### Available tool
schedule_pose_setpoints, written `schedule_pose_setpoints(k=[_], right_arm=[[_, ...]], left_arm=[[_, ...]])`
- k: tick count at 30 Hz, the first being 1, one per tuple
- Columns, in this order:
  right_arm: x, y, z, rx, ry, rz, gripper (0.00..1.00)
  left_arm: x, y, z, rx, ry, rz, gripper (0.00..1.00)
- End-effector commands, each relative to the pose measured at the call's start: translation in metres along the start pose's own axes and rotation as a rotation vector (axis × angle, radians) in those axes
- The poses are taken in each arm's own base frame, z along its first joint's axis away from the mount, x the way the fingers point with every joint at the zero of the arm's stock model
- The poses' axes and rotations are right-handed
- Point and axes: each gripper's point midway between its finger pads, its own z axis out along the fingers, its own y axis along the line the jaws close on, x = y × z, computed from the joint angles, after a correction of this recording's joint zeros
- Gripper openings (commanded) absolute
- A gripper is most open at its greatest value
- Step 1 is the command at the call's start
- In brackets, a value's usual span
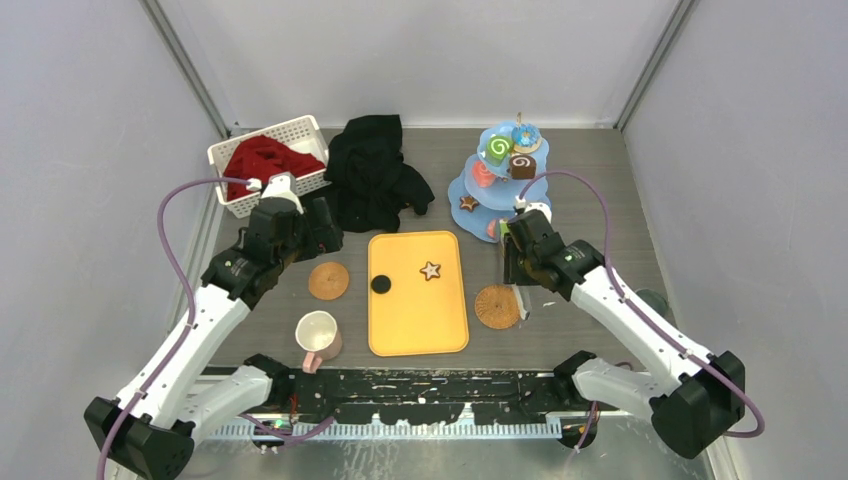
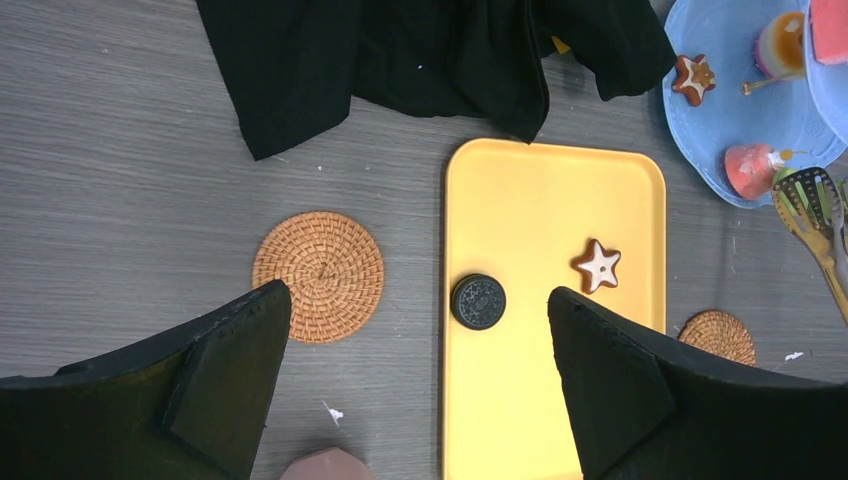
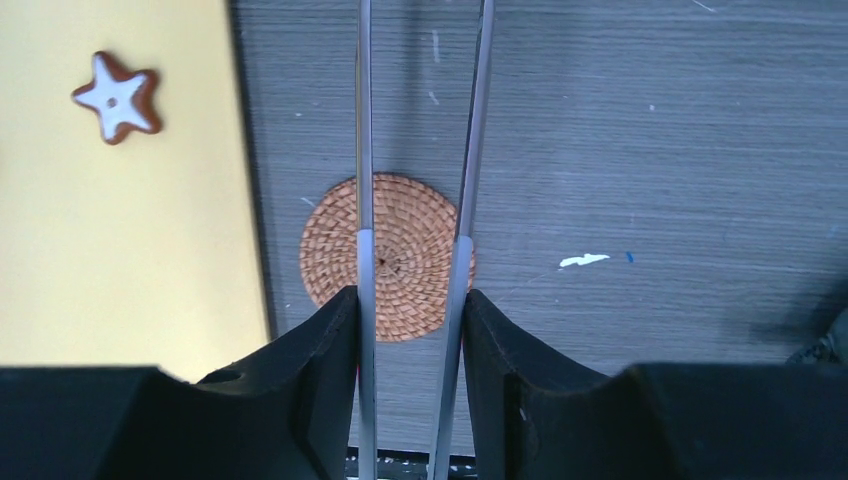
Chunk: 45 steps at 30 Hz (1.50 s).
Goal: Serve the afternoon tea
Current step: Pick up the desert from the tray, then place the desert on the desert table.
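The pale-blue three-tier stand (image 1: pixel 459 187) stands at the back right and holds a green swirl roll (image 1: pixel 498 149), a blue donut (image 1: pixel 525 135), a brown cube (image 1: pixel 522 166) and a star cookie (image 1: pixel 467 203). Another star cookie (image 1: pixel 431 270) and a black round cookie (image 1: pixel 381 284) lie on the orange tray (image 1: pixel 418 320). The cream mug (image 1: pixel 318 335) stands near the front left. The grey metal mug (image 1: pixel 655 300) is mostly hidden behind my right arm. My left gripper (image 2: pixel 415 295) is open and empty above the table left of the tray. My right gripper (image 3: pixel 410 295) is shut on metal tongs (image 3: pixel 364 120), over a coaster.
Woven coasters lie left (image 1: pixel 328 281) and right (image 1: pixel 497 306) of the tray. A black cloth (image 1: pixel 375 170) lies behind the tray. A white basket (image 1: pixel 300 130) with red cloth sits at the back left. The tongs' slotted tips (image 2: pixel 810 205) reach beside the stand's bottom tier.
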Motion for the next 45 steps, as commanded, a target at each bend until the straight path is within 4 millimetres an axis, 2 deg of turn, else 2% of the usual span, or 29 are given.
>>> schedule_pose_setpoints(k=[1, 6, 9, 21, 28, 34, 37, 41, 45], right_arm=[[-0.013, -0.01, 0.0, -0.003, -0.049, 0.049, 0.23], [-0.028, -0.031, 0.003, 0.043, -0.089, 0.117, 0.23], [-0.036, -0.032, 0.005, -0.001, -0.1, 0.136, 0.23], [-0.056, -0.036, 0.012, 0.0, -0.141, 0.168, 0.22], [-0.065, -0.047, 0.03, 0.035, -0.16, 0.202, 0.22], [-0.064, -0.053, 0.049, 0.059, -0.139, 0.207, 0.23], [-0.064, -0.051, 0.057, 0.048, -0.141, 0.198, 0.26], [-0.063, -0.051, 0.062, 0.05, -0.124, 0.194, 0.4], [-0.065, -0.051, 0.061, 0.047, -0.133, 0.199, 0.43]], left_arm=[[-0.026, -0.011, -0.008, 0.042, -0.083, -0.009, 0.99], [-0.027, -0.01, -0.009, 0.038, -0.088, -0.007, 0.99], [-0.026, -0.008, -0.01, 0.032, -0.088, -0.007, 0.99], [-0.026, -0.008, -0.011, 0.031, -0.088, -0.009, 0.99], [-0.026, -0.007, -0.011, 0.029, -0.087, -0.009, 0.99], [-0.025, -0.005, -0.011, 0.022, -0.088, -0.008, 0.99], [-0.024, -0.005, -0.011, 0.022, -0.085, -0.007, 0.99], [-0.025, -0.005, -0.011, 0.021, -0.086, -0.007, 1.0], [-0.025, -0.006, -0.011, 0.025, -0.087, -0.008, 0.99]])
